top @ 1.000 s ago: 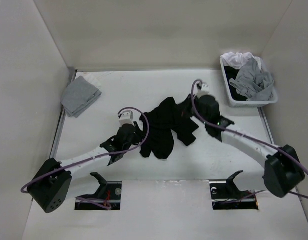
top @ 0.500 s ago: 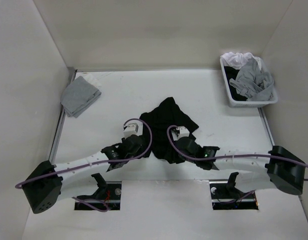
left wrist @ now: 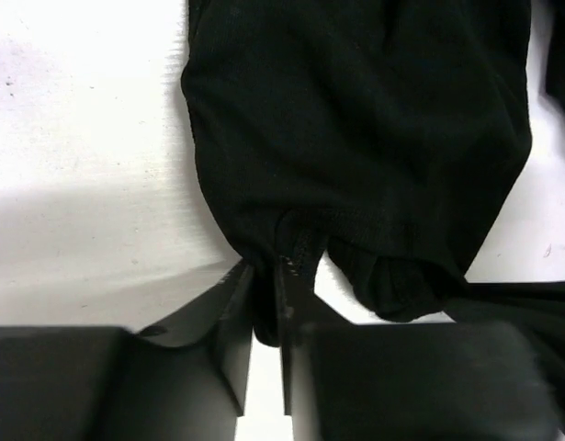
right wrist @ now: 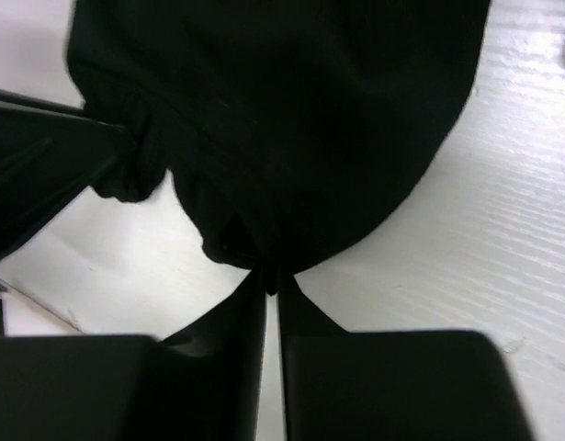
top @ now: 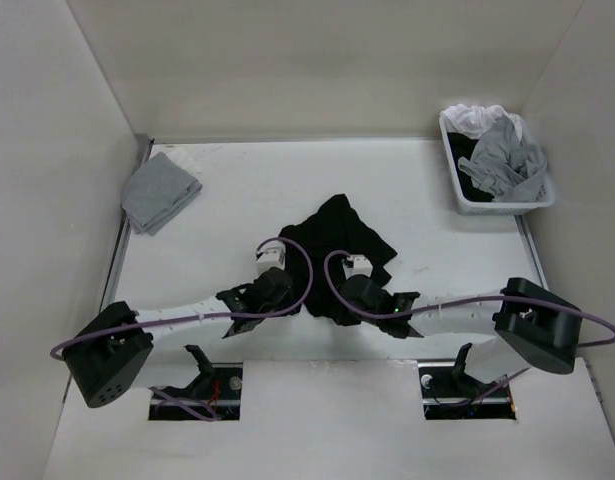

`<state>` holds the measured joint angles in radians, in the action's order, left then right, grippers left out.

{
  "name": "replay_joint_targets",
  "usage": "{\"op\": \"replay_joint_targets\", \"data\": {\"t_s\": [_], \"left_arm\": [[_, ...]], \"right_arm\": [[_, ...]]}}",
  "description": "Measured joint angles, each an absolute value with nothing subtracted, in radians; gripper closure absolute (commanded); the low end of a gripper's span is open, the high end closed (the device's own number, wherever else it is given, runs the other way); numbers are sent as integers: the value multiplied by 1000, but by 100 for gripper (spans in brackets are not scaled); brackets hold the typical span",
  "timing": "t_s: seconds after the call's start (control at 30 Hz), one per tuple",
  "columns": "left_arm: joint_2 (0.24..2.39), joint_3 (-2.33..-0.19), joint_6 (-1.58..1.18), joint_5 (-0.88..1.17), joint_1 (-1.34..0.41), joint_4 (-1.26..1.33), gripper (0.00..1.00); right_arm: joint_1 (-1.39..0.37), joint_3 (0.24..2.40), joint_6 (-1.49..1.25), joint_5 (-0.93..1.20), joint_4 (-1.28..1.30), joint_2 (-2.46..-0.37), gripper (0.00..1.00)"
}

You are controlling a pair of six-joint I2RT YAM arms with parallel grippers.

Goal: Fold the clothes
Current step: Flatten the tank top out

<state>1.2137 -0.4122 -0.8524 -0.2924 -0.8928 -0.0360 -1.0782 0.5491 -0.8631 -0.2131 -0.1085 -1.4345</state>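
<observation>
1. locating the black t-shirt (top: 339, 235): lying crumpled in a heap near the middle of the table (top: 247, 190), with its near edge at both hands.
2. gripping with the left hand (left wrist: 268, 280): jaws nearly closed, pinching a stitched hem at the near edge of the heap.
3. gripping with the right hand (right wrist: 271, 280): jaws nearly closed, pinching a fold of the same fabric just beside the left hand.
4. judging the step in hand: probably taking two holds on the near edge for spreading the shirt flat ahead of any fold.
5. doing it well: drawing the hands apart evenly and low over the table, and checking that each pinch is taking a single layer. thin, soft fabric is likely to slip from a shallow bite or drag bunched layers along.
6. identifying the held parts: not possible from the wrist views, whether body hem or sleeve.
7. noting surroundings: light grey cloth square (top: 160, 192) lying at the far left, and white basket (top: 457, 190) of grey and white garments (top: 507, 155) standing at the far right. both are well apart from the shirt and not blocking.
8. noting obstruction: purple cables (top: 307, 265) looping over both wrists close together, with a possible snag during spreading.
</observation>
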Motion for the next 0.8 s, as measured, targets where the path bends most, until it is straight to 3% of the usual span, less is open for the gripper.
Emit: {"op": "replay_joint_targets", "data": {"t_s": [0.17, 0.33, 0.53, 0.8], "left_arm": [[1116, -411, -847, -280, -863, -65, 98], [791, -465, -830, -325, -844, -162, 99], [617, -774, -714, -464, -895, -215, 99], [659, -1092, -442, -648, -1178, -58, 99]], "right_arm": [[-1074, 543, -848, -246, -133, -1345, 100], [-1102, 592, -784, -325, -2, -1032, 100], [-1193, 916, -628, -460, 220, -816, 100], [-1320, 1391, -368, -581, 309, -824, 100]]}}
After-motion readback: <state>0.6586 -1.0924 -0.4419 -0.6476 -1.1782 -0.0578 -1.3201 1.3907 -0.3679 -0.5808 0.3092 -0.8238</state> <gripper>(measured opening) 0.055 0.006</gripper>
